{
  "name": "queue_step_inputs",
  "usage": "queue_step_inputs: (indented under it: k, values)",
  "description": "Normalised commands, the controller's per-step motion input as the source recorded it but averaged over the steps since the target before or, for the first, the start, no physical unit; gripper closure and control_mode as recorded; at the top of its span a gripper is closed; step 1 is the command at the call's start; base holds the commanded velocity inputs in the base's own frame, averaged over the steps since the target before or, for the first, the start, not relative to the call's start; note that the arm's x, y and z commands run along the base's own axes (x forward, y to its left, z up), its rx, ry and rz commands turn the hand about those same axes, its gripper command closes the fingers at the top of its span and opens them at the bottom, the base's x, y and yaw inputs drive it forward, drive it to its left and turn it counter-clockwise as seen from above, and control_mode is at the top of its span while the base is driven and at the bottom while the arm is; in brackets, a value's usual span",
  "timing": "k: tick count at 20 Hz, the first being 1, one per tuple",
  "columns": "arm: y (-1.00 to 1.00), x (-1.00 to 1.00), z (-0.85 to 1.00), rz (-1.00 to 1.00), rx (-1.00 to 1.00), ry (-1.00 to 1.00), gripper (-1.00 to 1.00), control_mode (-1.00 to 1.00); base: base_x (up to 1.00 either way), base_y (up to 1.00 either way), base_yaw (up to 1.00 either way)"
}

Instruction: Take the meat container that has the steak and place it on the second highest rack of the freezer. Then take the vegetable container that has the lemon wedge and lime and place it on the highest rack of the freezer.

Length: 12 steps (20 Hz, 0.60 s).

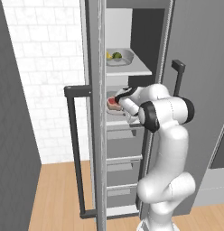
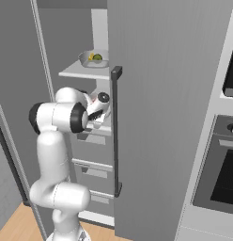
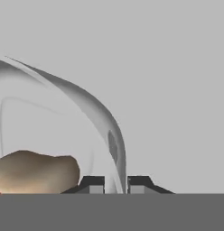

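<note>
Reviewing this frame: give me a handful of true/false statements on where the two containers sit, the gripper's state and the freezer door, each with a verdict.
1. The vegetable container with the lime sits on the highest rack. True.
2. The gripper is wide open, clear of everything. False: its jaws are shut on the meat container's rim.
3. The steak lies in a container at the second highest rack. True.
4. The freezer door is closed. False: it stands open, shelves and drawers exposed.
5. The lemon wedge lies beside the steak. False: it is with the lime, one rack up.
</note>
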Motion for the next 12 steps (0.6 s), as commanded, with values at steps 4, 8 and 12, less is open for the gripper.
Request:
queue_step_inputs:
  k: [4,8,12]
  values:
    - [0.09,0.57,-0.1,-0.02,-0.03,0.0,-1.0,-1.0,0.0,0.0,0.0]
    - [0.01,0.17,-0.19,-0.03,-0.01,-0.07,-1.0,-1.0,0.0,0.0,0.0]
    - [0.0,-0.62,-0.28,0.05,-0.03,-0.23,-1.0,-1.0,0.0,0.0,0.0]
